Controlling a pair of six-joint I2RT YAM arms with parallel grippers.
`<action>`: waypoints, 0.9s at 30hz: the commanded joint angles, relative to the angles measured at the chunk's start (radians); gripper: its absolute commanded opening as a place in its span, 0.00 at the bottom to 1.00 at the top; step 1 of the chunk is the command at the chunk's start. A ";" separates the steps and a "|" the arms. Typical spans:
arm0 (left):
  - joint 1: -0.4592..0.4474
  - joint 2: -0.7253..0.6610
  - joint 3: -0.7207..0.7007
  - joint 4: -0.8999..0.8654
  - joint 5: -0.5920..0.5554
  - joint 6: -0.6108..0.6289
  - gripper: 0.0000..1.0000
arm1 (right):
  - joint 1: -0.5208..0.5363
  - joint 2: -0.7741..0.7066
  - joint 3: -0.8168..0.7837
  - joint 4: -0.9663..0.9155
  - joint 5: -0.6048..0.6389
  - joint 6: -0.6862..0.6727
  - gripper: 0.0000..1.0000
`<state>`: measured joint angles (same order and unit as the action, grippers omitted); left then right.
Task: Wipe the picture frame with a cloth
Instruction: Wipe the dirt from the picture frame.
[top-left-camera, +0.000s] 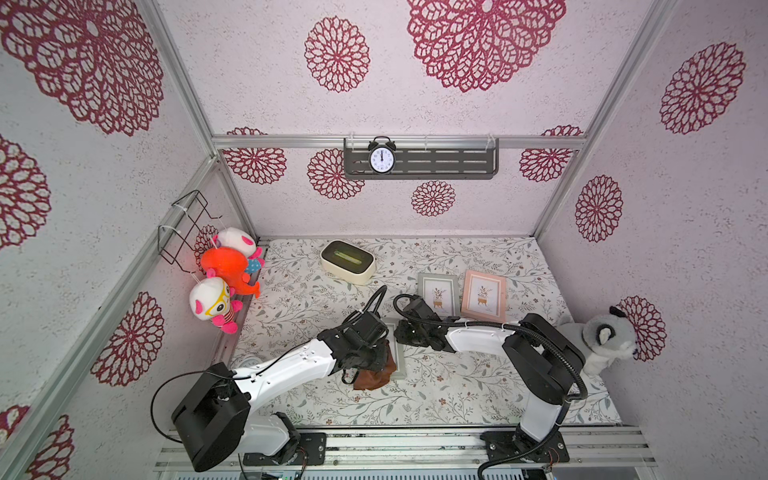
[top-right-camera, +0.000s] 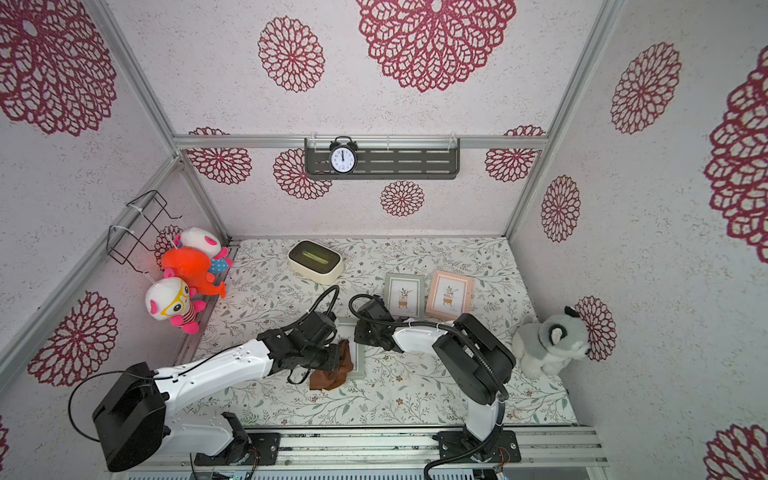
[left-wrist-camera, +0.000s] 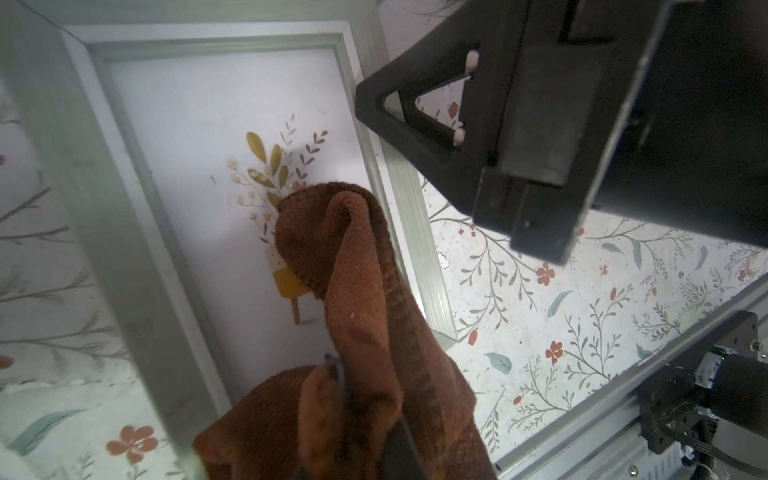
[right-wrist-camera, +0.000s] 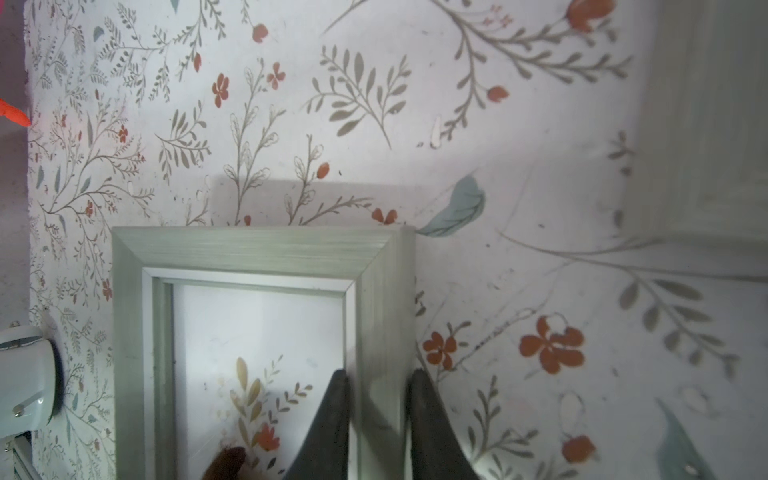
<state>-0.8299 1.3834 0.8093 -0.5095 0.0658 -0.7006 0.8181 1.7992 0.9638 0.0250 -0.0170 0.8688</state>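
Jaws are clamped: left gripper (top-left-camera: 378, 356) on one cloth (top-left-camera: 374, 376), right gripper (right-wrist-camera: 379, 374) on one picture frame (right-wrist-camera: 257, 249) of three; arms (top-left-camera: 291, 365) are bent inward.

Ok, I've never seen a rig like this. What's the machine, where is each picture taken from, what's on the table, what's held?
The machine is a left arm and a right arm, each ending in a two-fingered gripper, over a flowered table. The two wide pictures come from two overhead cameras; the two close-ups from cameras on the wrists. A grey-green picture frame lies flat on the table. The left gripper is shut on a brown cloth bunched on its glass; the right gripper pinches its side edge. Further back are a grey frame, a pink frame and a cream box.
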 joint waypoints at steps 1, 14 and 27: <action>-0.022 0.048 0.036 0.045 0.075 0.008 0.00 | 0.001 0.005 -0.029 -0.207 0.042 0.025 0.21; -0.050 0.178 0.042 -0.059 0.035 0.004 0.00 | 0.019 0.023 0.021 -0.256 0.073 0.027 0.22; -0.017 0.089 -0.021 -0.090 -0.063 -0.025 0.00 | 0.030 0.026 0.019 -0.238 0.054 0.012 0.24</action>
<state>-0.8543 1.4601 0.7883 -0.5896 -0.0013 -0.7258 0.8352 1.7912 1.0058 -0.0818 0.0307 0.8906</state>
